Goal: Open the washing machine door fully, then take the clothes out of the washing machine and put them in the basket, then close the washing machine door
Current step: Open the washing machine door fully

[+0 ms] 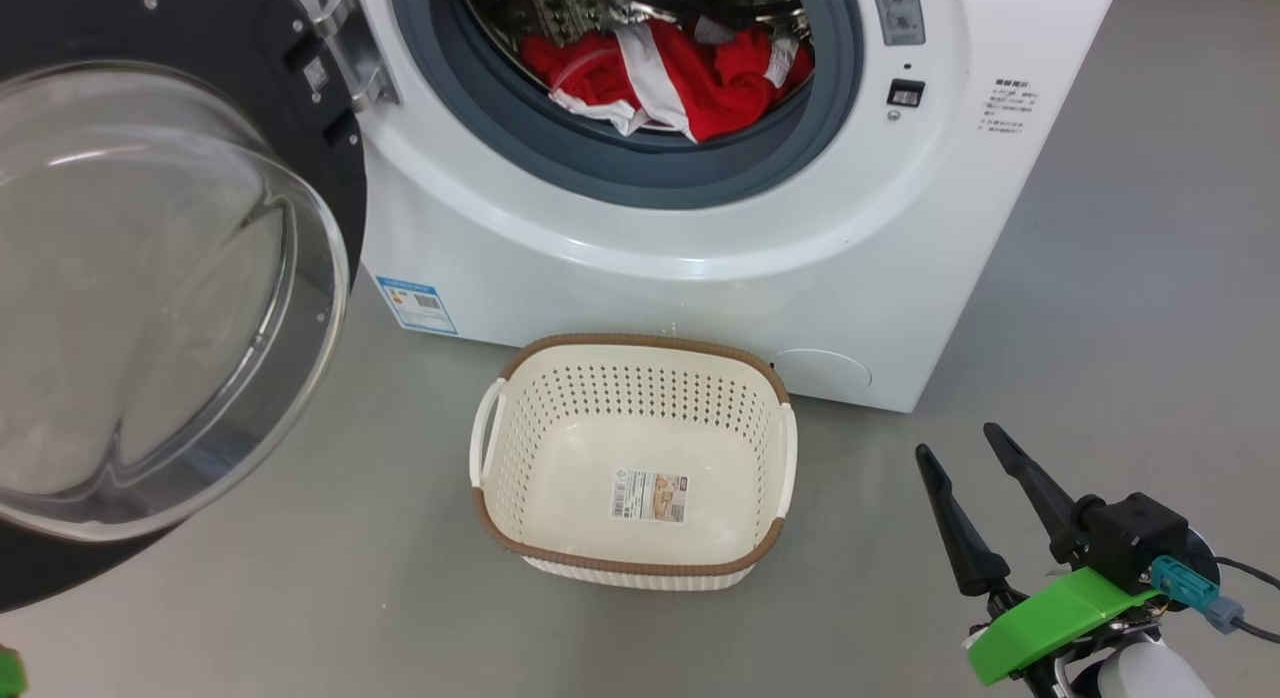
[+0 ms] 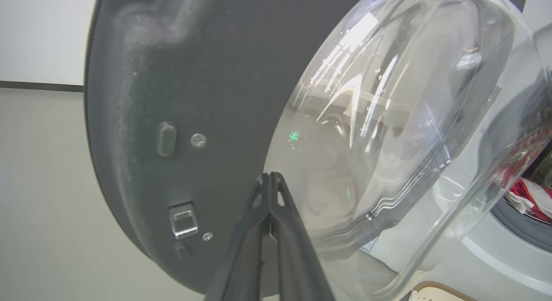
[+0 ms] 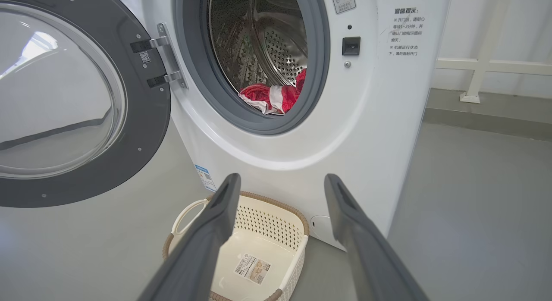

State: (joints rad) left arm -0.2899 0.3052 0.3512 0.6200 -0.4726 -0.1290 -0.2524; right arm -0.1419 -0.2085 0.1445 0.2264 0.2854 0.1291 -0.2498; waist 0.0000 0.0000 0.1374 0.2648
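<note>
The washing machine [image 1: 700,268] [image 3: 345,133] stands with its door [image 1: 150,288] [image 3: 64,102] [image 2: 181,98] swung out to the left, glass bowl facing me. Red clothes with white stripes [image 1: 680,73] [image 3: 274,96] [image 2: 528,197] lie at the drum's front, behind the grey rubber ring. The cream basket [image 1: 635,458] [image 3: 254,249] sits empty on the floor before the machine. My right gripper [image 1: 955,448] [image 3: 280,182] is open at the lower right, right of the basket, holding nothing. My left gripper [image 2: 269,178] is shut, its tips close to the door's inner face beside the glass bowl.
Grey floor [image 1: 1130,308] stretches to the right of the machine and around the basket. A white rail and wall [image 3: 487,64] stand behind the machine on the right. The open door fills the space at the left.
</note>
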